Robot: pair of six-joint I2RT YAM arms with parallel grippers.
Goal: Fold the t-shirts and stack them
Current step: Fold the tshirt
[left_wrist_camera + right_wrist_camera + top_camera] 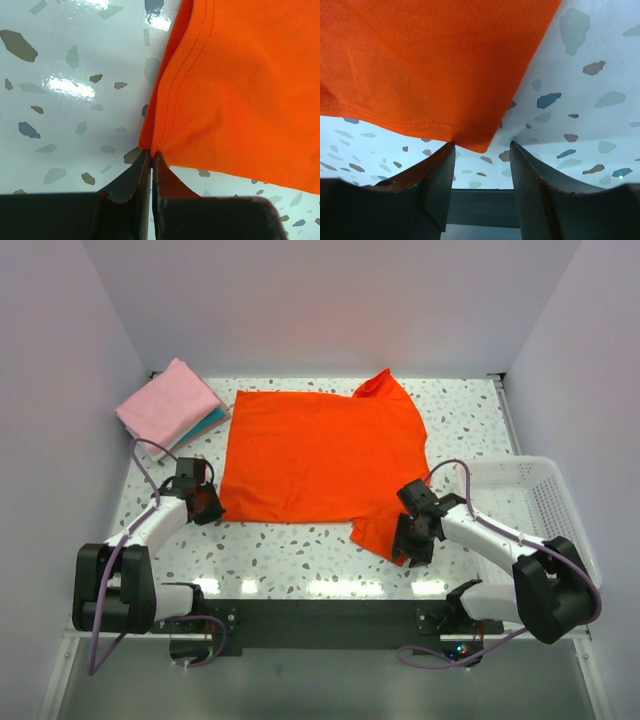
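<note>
The orange-red t-shirt lies spread flat on the speckled table, one sleeve reaching toward the near right. My left gripper sits at its near-left hem corner. In the left wrist view the gripper is shut, pinching that corner of the orange cloth. My right gripper is at the near-right sleeve. In the right wrist view the gripper stands open, and the tip of the orange cloth lies just ahead of the gap, touching the left finger. A folded pink t-shirt rests on a folded teal one at the far left.
A white mesh basket stands at the right edge, close beside the right arm. Walls enclose the table on the left, back and right. The dark mounting rail with both arm bases runs along the near edge.
</note>
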